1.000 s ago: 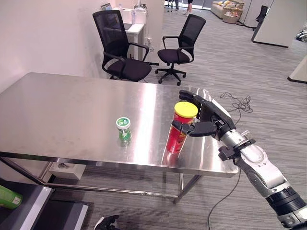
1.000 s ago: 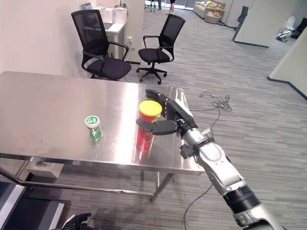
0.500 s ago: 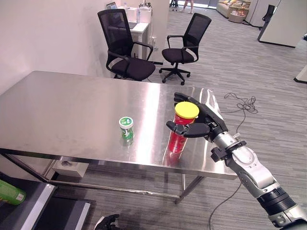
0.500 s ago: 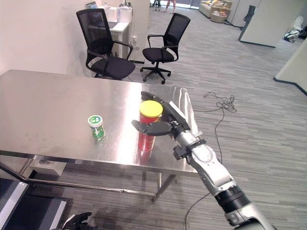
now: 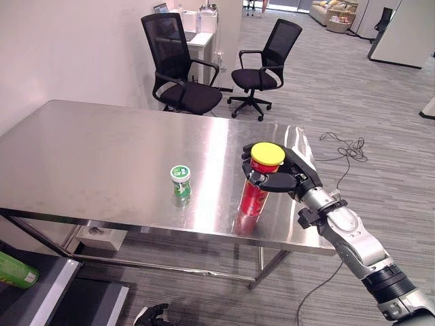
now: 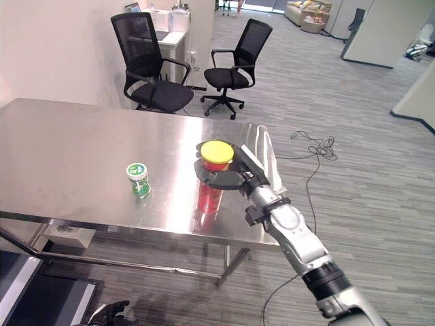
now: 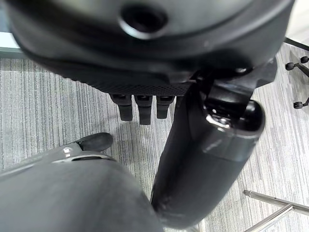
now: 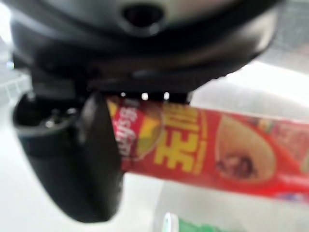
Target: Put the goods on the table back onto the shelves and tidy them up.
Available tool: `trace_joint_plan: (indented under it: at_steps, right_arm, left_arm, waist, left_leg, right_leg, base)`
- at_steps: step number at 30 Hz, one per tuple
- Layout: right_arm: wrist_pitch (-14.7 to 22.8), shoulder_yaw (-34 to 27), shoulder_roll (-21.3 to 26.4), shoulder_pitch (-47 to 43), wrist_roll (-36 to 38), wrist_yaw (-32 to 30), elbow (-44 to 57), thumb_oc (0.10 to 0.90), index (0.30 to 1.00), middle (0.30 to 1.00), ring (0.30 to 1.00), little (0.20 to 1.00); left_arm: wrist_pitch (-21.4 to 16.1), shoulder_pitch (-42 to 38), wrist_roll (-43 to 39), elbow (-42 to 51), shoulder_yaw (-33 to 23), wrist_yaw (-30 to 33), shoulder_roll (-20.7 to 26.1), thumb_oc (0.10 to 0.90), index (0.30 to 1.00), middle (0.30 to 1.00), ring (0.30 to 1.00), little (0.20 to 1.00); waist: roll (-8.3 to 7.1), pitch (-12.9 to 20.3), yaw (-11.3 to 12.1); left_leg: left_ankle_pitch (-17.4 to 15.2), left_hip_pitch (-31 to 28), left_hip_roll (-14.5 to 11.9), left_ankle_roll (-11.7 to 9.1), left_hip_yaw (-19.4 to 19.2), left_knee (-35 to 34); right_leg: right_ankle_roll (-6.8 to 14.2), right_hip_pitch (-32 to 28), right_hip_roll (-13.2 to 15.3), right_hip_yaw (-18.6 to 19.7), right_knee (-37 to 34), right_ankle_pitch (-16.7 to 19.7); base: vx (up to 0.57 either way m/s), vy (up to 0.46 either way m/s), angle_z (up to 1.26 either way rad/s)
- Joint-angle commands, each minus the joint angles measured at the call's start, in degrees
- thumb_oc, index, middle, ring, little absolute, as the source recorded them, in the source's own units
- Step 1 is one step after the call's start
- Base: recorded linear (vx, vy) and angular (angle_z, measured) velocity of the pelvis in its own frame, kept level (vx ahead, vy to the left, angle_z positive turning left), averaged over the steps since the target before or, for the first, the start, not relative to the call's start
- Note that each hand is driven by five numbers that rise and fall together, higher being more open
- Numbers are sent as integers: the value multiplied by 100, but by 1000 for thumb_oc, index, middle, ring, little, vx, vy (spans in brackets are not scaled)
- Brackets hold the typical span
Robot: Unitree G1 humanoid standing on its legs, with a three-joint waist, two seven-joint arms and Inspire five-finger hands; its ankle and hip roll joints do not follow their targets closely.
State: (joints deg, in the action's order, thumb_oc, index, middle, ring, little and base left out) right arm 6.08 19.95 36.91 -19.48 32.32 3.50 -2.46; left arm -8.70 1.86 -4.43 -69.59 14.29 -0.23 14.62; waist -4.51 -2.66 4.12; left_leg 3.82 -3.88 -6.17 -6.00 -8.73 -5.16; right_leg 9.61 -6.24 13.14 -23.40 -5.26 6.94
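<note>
Right hand [image 5: 285, 178] is still closing around the upright red can [image 5: 255, 193] just below its yellow lid [image 5: 267, 153].

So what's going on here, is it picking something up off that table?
Yes. The robot's right hand is closing around the upper part of a tall red can with a yellow lid, which stands near the front edge of a steel table. A small green tub stands apart on the table, untouched. The left hand hangs low over the carpet, its fingers open, holding nothing.
</note>
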Motion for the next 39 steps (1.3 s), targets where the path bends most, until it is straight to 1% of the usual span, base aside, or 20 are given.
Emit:
trace_joint_plan:
  at_steps: [1,9,11,12,13,14,16,17,20,23,24,25,26,27,31,32,35,37,38,39]
  right_arm:
    - [539,-312,-53,-977,-251,-290,-41,400,300,300,300,300]
    - [665,-692,-100,-902,-616,-612,-39,400,300,300,300,300]
    - [752,-910,-133,-910,-718,-820,-28,400,300,300,300,300]
    - [751,-912,-134,-908,-719,-822,-26,400,300,300,300,300]
    - [816,-1071,-130,-919,-807,-970,35,400,300,300,300,300]
    - [813,-1076,-131,-913,-811,-973,42,400,300,300,300,300]
    - [909,-1280,-169,-906,-826,-1099,163,400,300,300,300,300]
    - [1021,-1464,-202,-912,-774,-1194,306,400,300,300,300,300]
    - [1089,-1636,-240,-883,-737,-1269,476,400,300,300,300,300]
    - [1198,-1813,-428,-795,-640,-1333,756,400,300,300,300,300]
    - [1241,-1832,-524,-754,-622,-1335,900,400,300,300,300,300]
    - [1235,-1835,-527,-744,-626,-1337,912,400,300,300,300,300]
    - [1287,-1872,-644,-677,-564,-1301,1041,400,300,300,300,300]
    - [1285,-1875,-646,-670,-565,-1300,1048,400,300,300,300,300]
    - [1360,-1711,-874,-616,-479,-1207,1262,400,300,300,300,300]
    - [1378,-1546,-940,-689,-442,-1162,1321,400,300,300,300,300]
    - [1413,-1260,-1010,-885,-404,-1150,1376,400,300,300,300,300]
    - [1458,-1182,-986,-944,-478,-1189,1418,400,300,300,300,300]
    - [1493,-1183,-845,-1046,-661,-1363,1358,400,300,300,300,300]
    - [1493,-1183,-840,-1052,-662,-1365,1356,400,300,300,300,300]
  left_arm:
    - [-82,108,75,-289,461,115,-209,800,900,900,900,900]
    - [-118,83,108,-241,444,205,-194,800,900,900,900,900]
    - [-122,56,127,-258,428,244,-197,800,900,900,900,900]
    - [-122,55,127,-259,429,244,-196,800,900,900,900,900]
    - [-127,43,137,-240,410,270,-188,800,900,900,900,900]
    - [-126,42,137,-240,412,270,-186,800,900,900,900,900]
    - [-128,11,148,-289,381,312,-187,800,900,900,900,900]
    - [-123,2,154,-283,371,328,-179,800,900,900,900,900]
    - [-120,1,166,-261,368,334,-161,800,900,900,900,900]
    - [-118,-6,185,-269,365,351,-142,800,900,900,900,900]
    - [-116,-5,174,-236,353,352,-142,800,900,900,900,900]
    - [-114,-1,174,-233,354,351,-140,800,900,900,900,900]
    - [-121,8,169,-185,357,359,-140,800,900,900,900,900]
    - [-120,11,169,-182,358,359,-138,800,900,900,900,900]
    - [-147,76,13,27,339,389,-117,800,900,900,900,900]
    - [-151,121,-156,161,276,417,-86,800,900,900,900,900]
    - [-169,192,-469,250,133,467,-59,800,900,900,900,900]
    - [-187,219,-650,272,12,527,-59,800,900,900,900,900]
    - [-219,172,-724,209,-56,622,-134,800,900,900,900,900]
    - [-220,164,-724,206,-55,623,-138,800,900,900,900,900]
  waist:
    - [85,209,183]
    - [77,203,178]
    - [76,209,162]
    - [75,208,163]
    - [84,223,152]
    - [82,221,157]
    - [94,233,143]
    - [111,243,122]
    - [132,253,109]
    - [200,280,70]
    - [250,293,60]
    - [253,295,59]
    - [316,298,51]
    - [319,300,51]
    - [481,248,63]
    - [561,150,88]
    - [643,-34,171]
    - [677,-157,253]
    - [715,-317,329]
    - [726,-303,315]
  left_leg:
    - [-273,226,-322,-51,144,16]
    - [-295,206,-314,-37,141,16]
    - [-304,198,-315,-33,137,16]
    - [-304,198,-315,-33,136,16]
    - [-307,187,-317,-33,134,16]
    - [-307,185,-318,-33,132,16]
    - [-301,175,-329,-39,130,16]
    - [-294,168,-341,-51,136,16]
    - [-283,157,-363,-65,135,16]
    - [-249,134,-416,-110,130,16]
    - [-209,131,-461,-140,122,16]
    - [-209,131,-468,-144,124,16]
    - [-150,137,-540,-186,125,16]
    - [-150,137,-547,-190,127,16]
    - [18,121,-776,-268,159,16]
    - [151,130,-928,-286,215,31]
    - [380,255,-1153,-322,334,117]
    - [718,439,-1304,-457,495,85]
    - [1592,899,-1412,-675,645,40]
    - [1617,936,-1414,-671,669,34]
  right_leg:
    - [282,24,413,192,438,-227]
    - [283,14,422,204,438,-231]
    - [285,14,425,213,436,-226]
    - [285,13,425,213,436,-226]
    - [282,14,418,222,435,-231]
    - [282,14,417,224,436,-231]
    - [275,8,405,235,441,-251]
    - [265,3,391,251,449,-274]
    - [254,6,367,274,468,-309]
    - [221,-14,321,285,495,-380]
    - [189,-25,274,282,507,-442]
    - [185,-26,267,280,509,-445]
    - [143,-32,203,277,535,-519]
    - [139,-32,196,276,539,-522]
    - [-29,21,-68,304,761,-834]
    - [-141,143,-229,341,1028,-1048]
    - [-323,359,-459,314,1367,-1284]
    - [-424,443,-648,266,1340,-1351]
    - [-479,456,-791,122,1123,-1304]
    - [-482,471,-801,102,1099,-1275]
  base:
    - [0,0,0]
    - [0,0,0]
    - [0,0,0]
    - [0,0,0]
    - [0,0,0]
    - [-12,-34,-1]
    - [-10,-53,-1]
    - [-3,-75,0]
    - [-8,-64,-1]
    - [-22,-100,0]
    - [-27,-98,-1]
    - [-52,-151,0]
    - [-33,-88,-1]
    - [-54,-139,1]
    - [-72,-172,1]
    - [-133,-250,-2]
    - [-141,-248,-3]
    - [-237,-284,5]
    - [-277,-215,16]
    - [-318,-159,29]
